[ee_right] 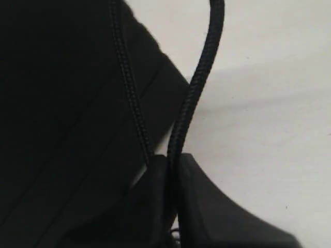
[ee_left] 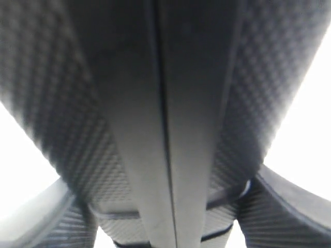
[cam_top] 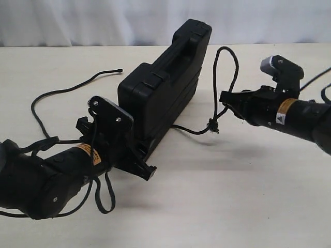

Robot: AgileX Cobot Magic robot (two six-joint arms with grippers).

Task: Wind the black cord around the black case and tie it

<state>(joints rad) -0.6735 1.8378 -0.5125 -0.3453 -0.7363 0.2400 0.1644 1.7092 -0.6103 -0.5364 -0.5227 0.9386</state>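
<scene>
Nearest the camera in the exterior view, the left arm reaches in from the lower left corner across a pale table [cam_top: 232, 201]. Its left claw [cam_top: 140, 157] is set on the near end of the black case [cam_top: 165, 88]. The left wrist view shows that end filling the frame, its centre seam running down the middle and its textured sides lying between the fingers [ee_left: 289, 204]. The claw is opened only to the width of the case and appears clamped on it. A slack loop of the arm's own cable hangs below this arm. The case stands on its long edge, running from the left claw away towards the far edge of the table. To its right, the cord comes out from under the case, lies on the table as far as a knot [cam_top: 212, 125], then rises into the right claw [cam_top: 223, 98]. The right wrist view shows the cord [ee_right: 199, 77] pinched between two closed fingers [ee_right: 207, 206]. Beyond the claw it arches up in a tall loop. Farther off on the left, another stretch snakes over the table to a free end [cam_top: 119, 70] well apart from the case.
</scene>
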